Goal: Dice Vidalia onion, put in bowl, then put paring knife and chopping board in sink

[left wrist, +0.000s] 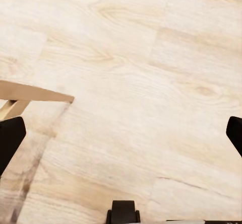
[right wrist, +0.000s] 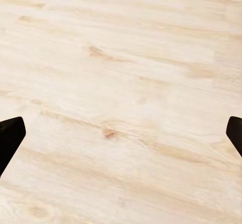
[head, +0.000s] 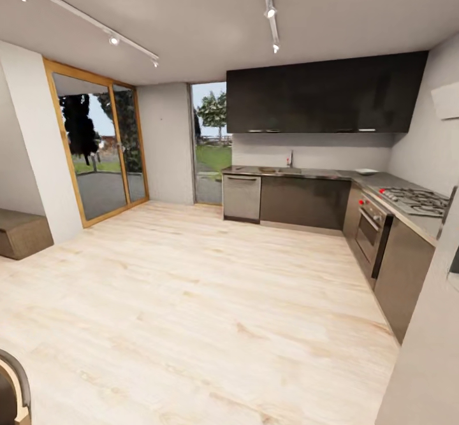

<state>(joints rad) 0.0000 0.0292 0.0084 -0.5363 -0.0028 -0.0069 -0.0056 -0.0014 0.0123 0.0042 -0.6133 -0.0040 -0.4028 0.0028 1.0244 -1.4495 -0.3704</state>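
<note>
The kitchen lies across the room in the head view. Its grey L-shaped countertop (head: 331, 174) runs under dark upper cabinets (head: 325, 93). The sink (head: 279, 170) is a small patch beneath a chrome faucet (head: 290, 158). A white bowl (head: 366, 171) rests on the counter near the corner. The onion, chopping board and paring knife are too far off to make out. My left gripper (left wrist: 122, 138) is open over bare wood floor, and so is my right gripper (right wrist: 122, 135). Neither holds anything.
A wide light wood floor (head: 191, 285) separates me from the counters. A gas hob (head: 414, 201) and oven (head: 370, 227) line the right run. Sliding glass doors (head: 105, 148) and a brown bench (head: 22, 232) stand left. A wooden furniture piece (left wrist: 30, 95) sits by my left arm.
</note>
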